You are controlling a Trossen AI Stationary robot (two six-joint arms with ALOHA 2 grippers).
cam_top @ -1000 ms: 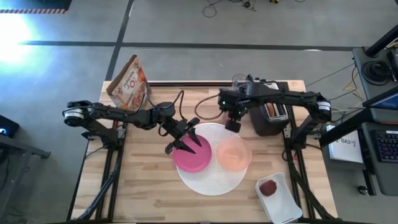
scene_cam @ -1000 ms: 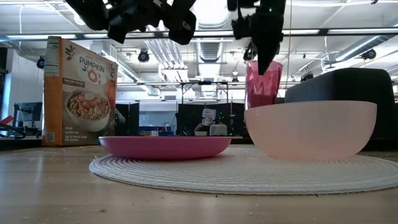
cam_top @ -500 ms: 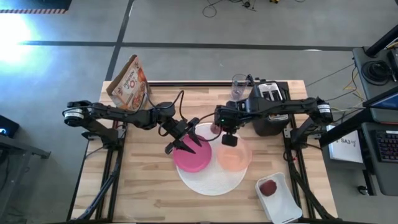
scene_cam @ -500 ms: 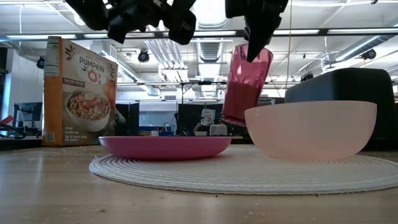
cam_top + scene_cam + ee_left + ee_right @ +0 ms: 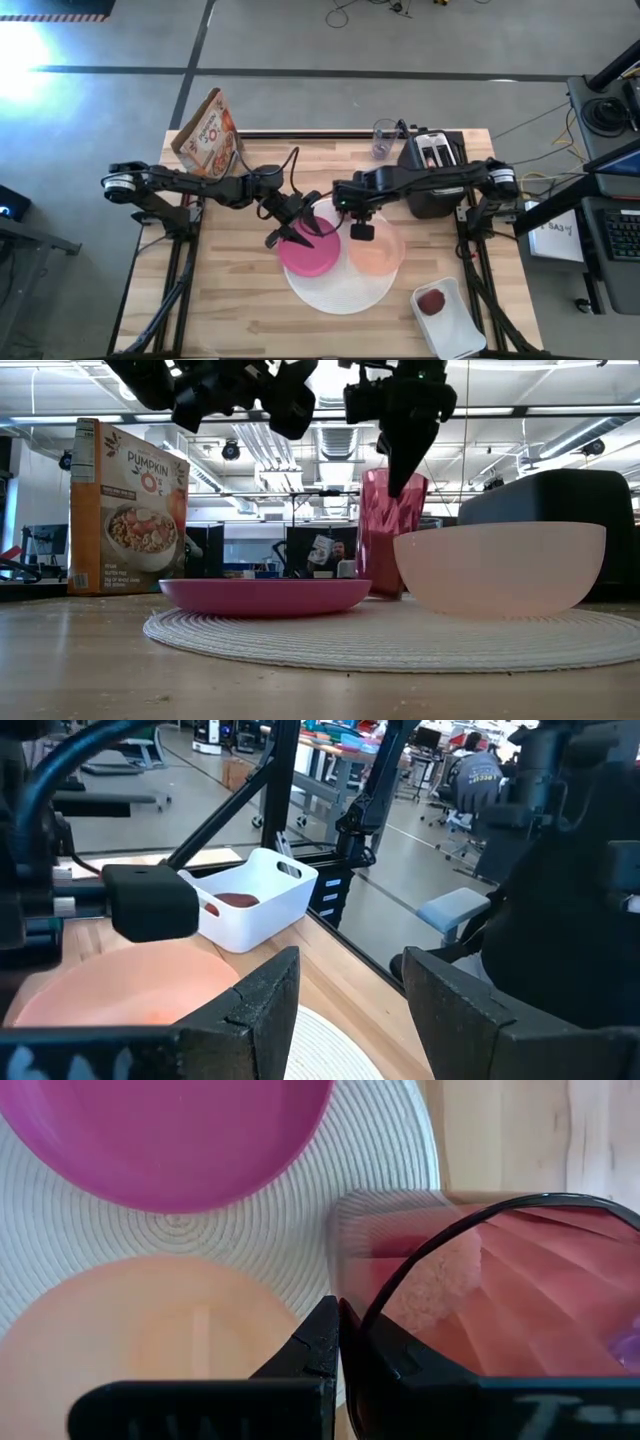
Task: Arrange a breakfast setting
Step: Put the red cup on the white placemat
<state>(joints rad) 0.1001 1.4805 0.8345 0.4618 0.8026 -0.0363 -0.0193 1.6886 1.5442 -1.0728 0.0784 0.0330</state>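
I have the right gripper [image 5: 400, 485] clamped on the rim of the pink tumbler [image 5: 389, 532], fingers pinched together over its wall. In the low view the tumbler stands upright with its base down at the back edge of the large white round disc [image 5: 340, 283], between the small magenta plate [image 5: 309, 249] and the translucent peach bowl [image 5: 376, 248]; I cannot tell whether its base touches. My right wrist view looks down into the tumbler [image 5: 500, 1290], with the plate [image 5: 165, 1135] and the bowl [image 5: 150, 1330] both sitting on the disc [image 5: 300, 1240] beyond it.

My left gripper [image 5: 300, 228] hovers above the magenta plate with its fingers [image 5: 255, 1010] apart and nothing between them. Past those fingers I see the white rectangular tray [image 5: 252, 900] holding the small red fruit [image 5: 233, 900], well apart from the disc at the counter [image 5: 230, 310] corner on my right.

The cereal [image 5: 208, 135] box stands at the far left corner of the counter, and the black toaster [image 5: 435, 175] sits at the far right side. A clear glass [image 5: 383, 138] stands just beside the toaster on the back edge.
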